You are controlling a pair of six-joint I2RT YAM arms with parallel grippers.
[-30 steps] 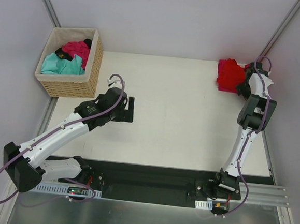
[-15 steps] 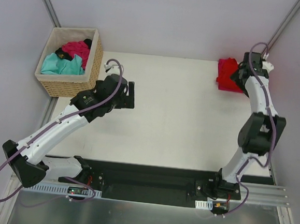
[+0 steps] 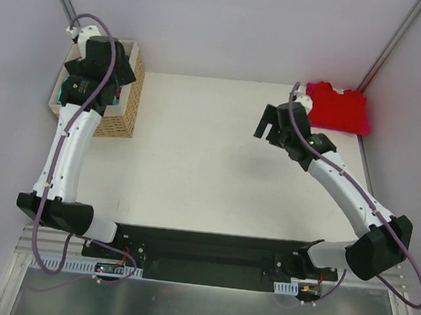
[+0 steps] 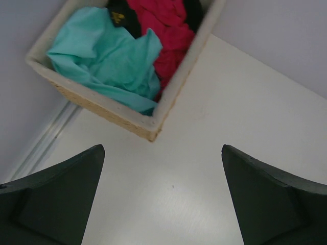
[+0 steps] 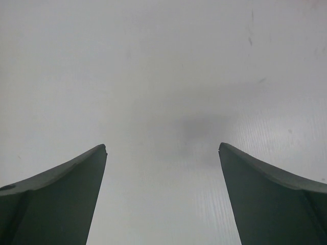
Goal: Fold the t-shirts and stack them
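Note:
A bright red t-shirt (image 3: 338, 108) lies folded at the table's back right corner. A teal t-shirt (image 4: 112, 61) and a magenta-pink t-shirt (image 4: 168, 30) sit crumpled together in the wicker basket (image 4: 148, 123) at the back left. My left gripper (image 4: 162, 148) hangs open above the basket's near corner, holding nothing; in the top view the left gripper (image 3: 103, 83) covers most of the basket. My right gripper (image 3: 266, 125) is open and empty over bare table, left of the red shirt and apart from it. The right wrist view shows its fingers (image 5: 76, 178) wide apart over the white surface.
The basket (image 3: 115, 117) stands against the left wall, beside a metal rail. A small black item (image 4: 120, 13) lies among the shirts in it. White table (image 3: 210, 165) stretches between the two arms. Grey walls close in the back and sides.
My left arm swung from the table's left-middle up and back over the basket. My right arm pulled away from the red shirt toward the centre, leaving the shirt lying in the corner.

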